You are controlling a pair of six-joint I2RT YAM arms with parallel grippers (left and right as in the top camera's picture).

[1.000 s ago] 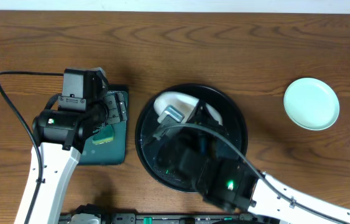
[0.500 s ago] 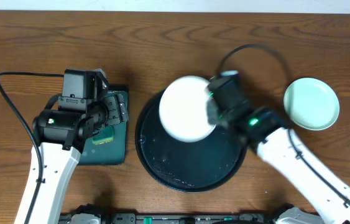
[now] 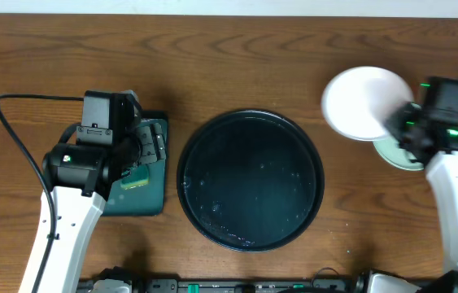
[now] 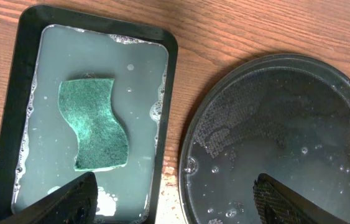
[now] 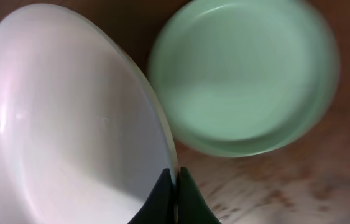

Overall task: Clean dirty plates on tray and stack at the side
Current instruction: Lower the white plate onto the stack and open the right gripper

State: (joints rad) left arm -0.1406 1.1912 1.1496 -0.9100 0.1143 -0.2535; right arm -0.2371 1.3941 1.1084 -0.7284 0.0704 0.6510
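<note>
Near the front edge of the table, at its middle, sits the black tray, wet with droplets and carrying no plates. Just left of it, apart from its rim, lies the green tray, holding soapy water and a green sponge. The left claw hangs above the gap between the two trays, its fingers spread wide and holding nothing. Toward the table's right edge, the right claw is clamped on the rim of the white plate, which it holds tilted. Below it, a mint-green plate rests on the bare wood. The white plate overlaps its far left side from overhead, and blur may hide a second plate beneath.
</note>
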